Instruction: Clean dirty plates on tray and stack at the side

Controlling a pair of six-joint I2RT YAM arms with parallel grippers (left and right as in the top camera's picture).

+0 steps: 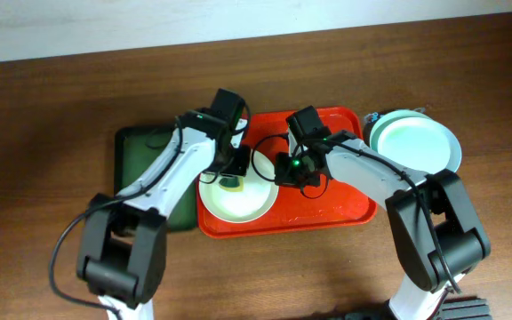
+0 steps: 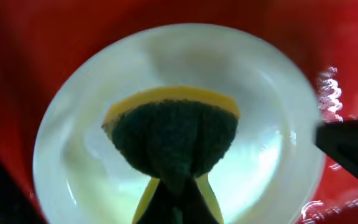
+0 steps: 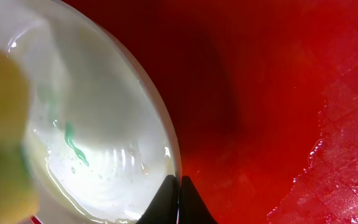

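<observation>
Round white shallow plate [image 1: 238, 203] lies at 9 o'clock on the large bright red rectangular plastic tray [image 1: 327, 209]. Left gripper [image 1: 231, 176] is clamped tight on a yellow sponge with dark green scouring face [image 2: 176, 134], pressed to the plate's inside. Right gripper [image 3: 179, 198] is pinched closed on the plate's rim at 3 o'clock. A teal-green smear [image 3: 72, 142] shows inside the plate. A stack of white round plates [image 1: 416, 144] sits on the brown wooden table [image 1: 52, 107], at 2 o'clock off the tray.
</observation>
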